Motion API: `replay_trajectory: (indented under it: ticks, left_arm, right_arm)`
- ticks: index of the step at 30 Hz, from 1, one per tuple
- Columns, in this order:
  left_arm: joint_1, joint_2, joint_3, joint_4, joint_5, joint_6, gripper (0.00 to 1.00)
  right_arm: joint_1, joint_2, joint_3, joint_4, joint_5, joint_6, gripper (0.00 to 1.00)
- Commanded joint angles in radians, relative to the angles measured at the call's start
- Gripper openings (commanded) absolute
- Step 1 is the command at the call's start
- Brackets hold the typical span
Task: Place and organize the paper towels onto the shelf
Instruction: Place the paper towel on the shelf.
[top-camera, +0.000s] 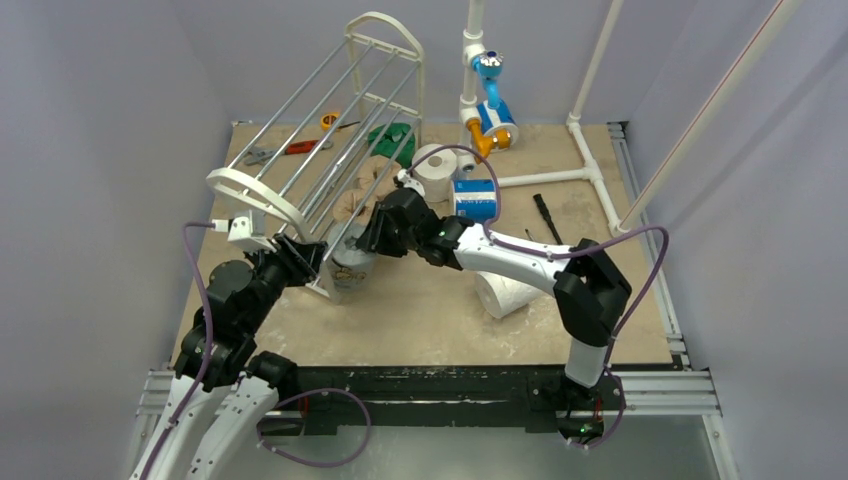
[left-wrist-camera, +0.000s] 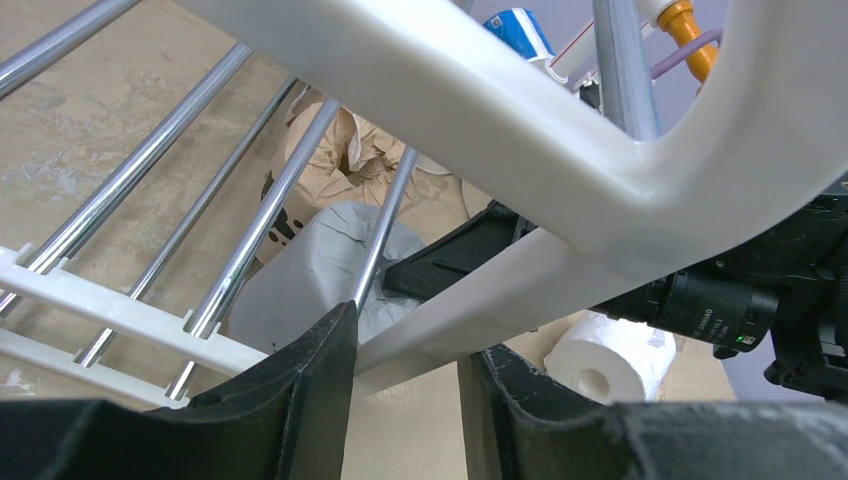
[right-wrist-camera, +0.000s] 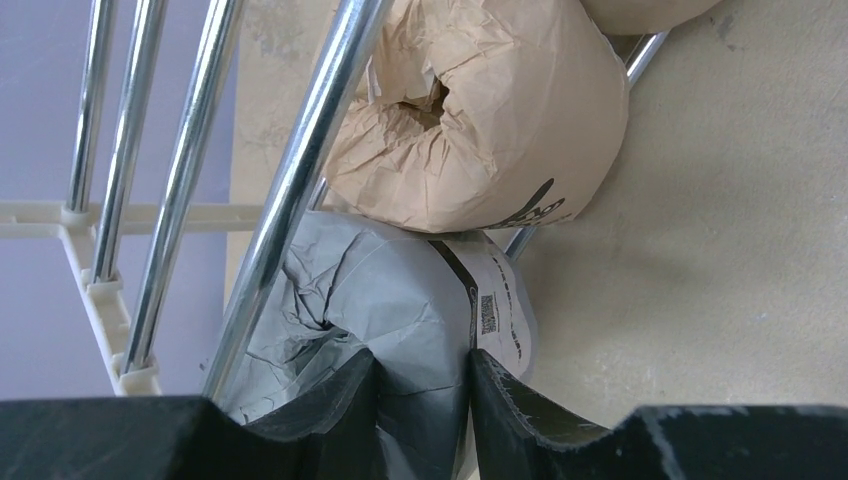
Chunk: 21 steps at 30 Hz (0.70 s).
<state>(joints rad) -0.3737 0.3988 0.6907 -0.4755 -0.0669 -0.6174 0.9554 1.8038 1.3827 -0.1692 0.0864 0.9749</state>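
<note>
**A:** As the overhead view has it, our shelf (top-camera: 240, 178) leans tilted on the bench (top-camera: 450, 320). The left end effector (top-camera: 292, 258) is at its near end frame, and the right end effector (top-camera: 372, 236) reaches in to the grey roll (top-camera: 350, 272). We judge this the seating step.

**B:** What escapes us there?

**A:** Both grips are hidden under the arms. A white roll (top-camera: 505, 295) lies loose on the bench.

**B:** And from the left wrist?

**A:** Our left end effector (left-wrist-camera: 405, 375) is clamped on the shelf (left-wrist-camera: 480, 110), at a white frame bar, which we think steadies it. The shelf's feet are cut off.

**B:** The right wrist?

**A:** Our right end effector (right-wrist-camera: 420, 400) pinches the grey roll (right-wrist-camera: 400, 290), which touches a tan roll (right-wrist-camera: 480, 120) behind the rods (right-wrist-camera: 290, 180). Next we would need to settle it squarely beside that one, then let go. We cannot tell whether it rests on a tier.
</note>
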Motion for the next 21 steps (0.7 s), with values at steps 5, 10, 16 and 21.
replay_trajectory:
  ticks: [5,10,16,21]
  left_arm:
    - [-0.007,-0.005,-0.023,-0.062,0.052,-0.082,0.35]
    - [-0.007,-0.005,-0.026,-0.059,0.056,-0.084,0.35]
    - [-0.007,-0.009,-0.029,-0.058,0.056,-0.082,0.35]
    - [-0.008,-0.015,-0.031,-0.061,0.055,-0.079,0.35]
  right_arm:
    - [0.003,0.041,0.009,0.126,-0.048,0.069,0.34]
    - [0.011,0.039,-0.023,0.185,-0.061,0.099,0.34]
    - [0.032,0.008,-0.063,0.267,-0.017,0.119,0.32]
    - [0.045,-0.016,-0.085,0.308,0.032,0.109,0.31]
